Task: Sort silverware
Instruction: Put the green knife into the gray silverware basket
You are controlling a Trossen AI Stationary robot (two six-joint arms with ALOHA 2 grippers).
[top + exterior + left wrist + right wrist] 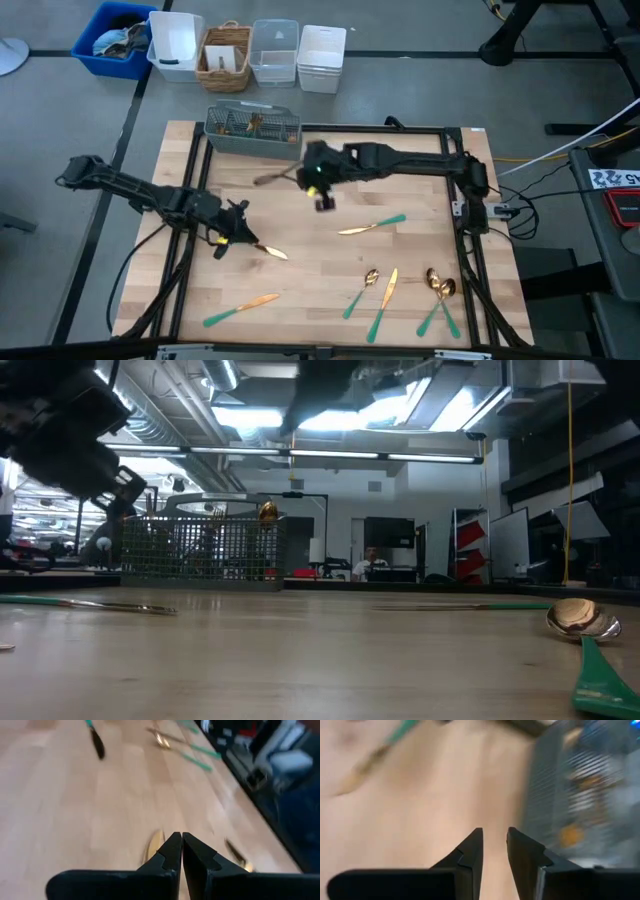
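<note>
Silverware with gold heads and teal handles lies scattered on the wooden table: a knife (372, 225) at the middle, a spoon (360, 290), a knife (385, 298) and two spoons (440, 292) near the front right, and a knife (240, 308) at the front left. A gold piece (270, 251) is held in my shut left gripper (238, 228), whose closed fingertips (181, 851) hover over the wood. My right gripper (322, 195) hangs above the table's middle, in front of the grey mesh caddy (252, 128). It is open by a narrow gap (495, 845) with nothing in it.
The caddy stands at the table's far left edge with pieces standing upright in it, a gold spoon head (267, 513) sticking out. One more piece (275, 178) is in the air just before it. Bins and a basket (224, 58) stand beyond the table. A black frame (455, 132) borders the work area.
</note>
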